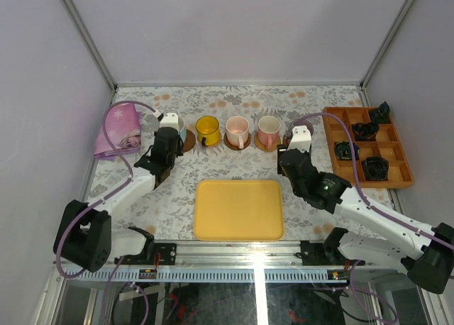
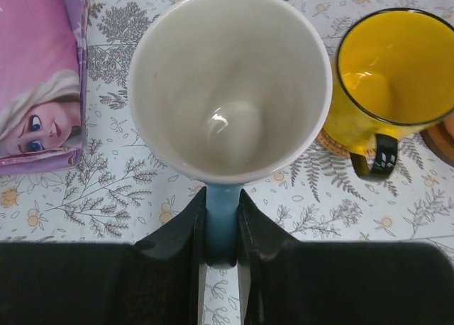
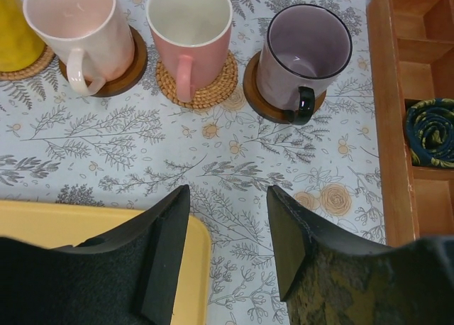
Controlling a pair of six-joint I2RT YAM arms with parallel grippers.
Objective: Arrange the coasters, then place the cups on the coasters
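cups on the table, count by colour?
yellow cup: 1
pink cups: 2
purple cup: 1
white-blue cup: 1
total: 5

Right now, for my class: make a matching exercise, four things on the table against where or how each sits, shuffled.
1 grey-purple cup
2 yellow cup
3 white-and-blue cup
4 yellow tray

A handle gripped in the left jaws
B empty, between the arms
C on a dark brown coaster
D on a woven tan coaster

Pairs: 1-C, 2-D, 3-A, 4-B
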